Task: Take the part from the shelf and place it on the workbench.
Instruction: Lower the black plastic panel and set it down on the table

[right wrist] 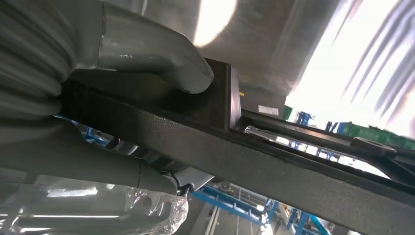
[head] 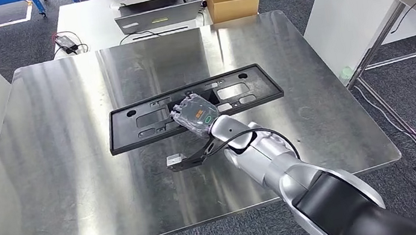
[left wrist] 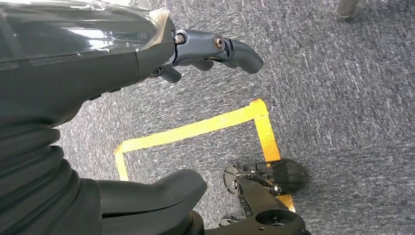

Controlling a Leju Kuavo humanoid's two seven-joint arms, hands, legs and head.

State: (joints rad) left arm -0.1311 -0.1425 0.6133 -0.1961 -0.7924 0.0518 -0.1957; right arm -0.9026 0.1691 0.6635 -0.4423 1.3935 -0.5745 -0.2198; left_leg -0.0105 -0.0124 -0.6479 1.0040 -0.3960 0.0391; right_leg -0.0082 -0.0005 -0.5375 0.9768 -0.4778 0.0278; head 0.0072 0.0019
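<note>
Steel workbench [head: 67, 172] on grey carpet, long black part [head: 151, 120] held above the middle of it.

Head view: the part is held up above the bench, running left to right, its right end a bit farther away. The right hand [head: 194, 113] reaches in from the near right and sits on the part's near edge around the middle. Past the far edge of the bench there's a white table with a laptop [head: 150, 12] and a cardboard box [head: 231, 0]. Left wrist view: the left hand [left wrist: 122, 54] hangs over the carpet by some yellow floor tape [left wrist: 195, 128] — fingers loosely curled, nothing in them. Right wrist view: thumb [right wrist: 161, 58] pressed on one face of the part, fingers on the other side — so it's gripping the part.
</note>
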